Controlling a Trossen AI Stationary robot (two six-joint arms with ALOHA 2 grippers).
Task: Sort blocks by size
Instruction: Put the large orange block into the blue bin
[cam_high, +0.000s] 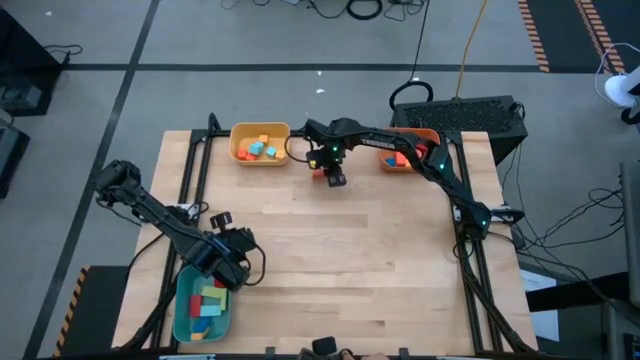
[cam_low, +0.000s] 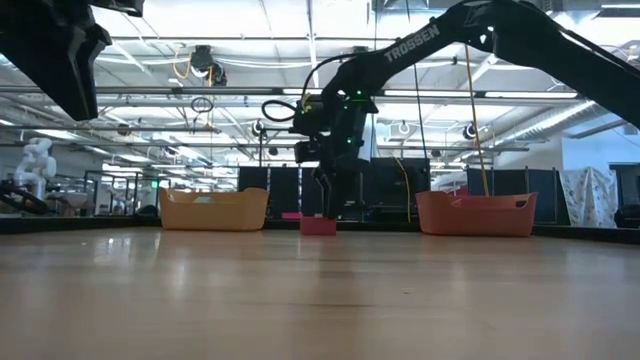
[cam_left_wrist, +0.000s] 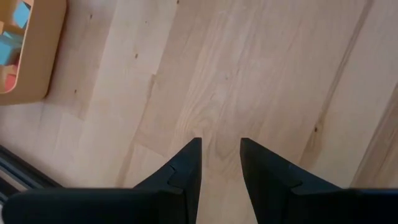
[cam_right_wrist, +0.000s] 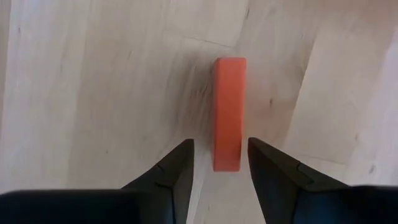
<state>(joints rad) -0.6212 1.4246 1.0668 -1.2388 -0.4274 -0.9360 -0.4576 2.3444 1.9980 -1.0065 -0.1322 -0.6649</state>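
Note:
A red bar-shaped block (cam_right_wrist: 229, 106) lies flat on the wooden table (cam_high: 370, 260) near its far edge, between the yellow bin (cam_high: 260, 145) and the orange bin (cam_high: 405, 155). My right gripper (cam_right_wrist: 221, 143) hangs over it, pointing down and open. Its fingers stand on either side of the block's near end, and table shows in the gap on both sides. In the low view the block (cam_low: 318, 226) rests on the table under that gripper (cam_low: 330, 205). My left gripper (cam_left_wrist: 221, 146) is open with nothing between its fingers, above bare wood at the near left, beside the teal bin (cam_high: 203, 305).
The yellow bin holds several small blocks (cam_high: 258, 148). The orange bin holds a few, partly hidden by my right arm. The teal bin holds several larger blocks (cam_high: 207, 300). The corner of a bin (cam_left_wrist: 28, 56) shows in the left wrist view. The middle of the table is bare wood.

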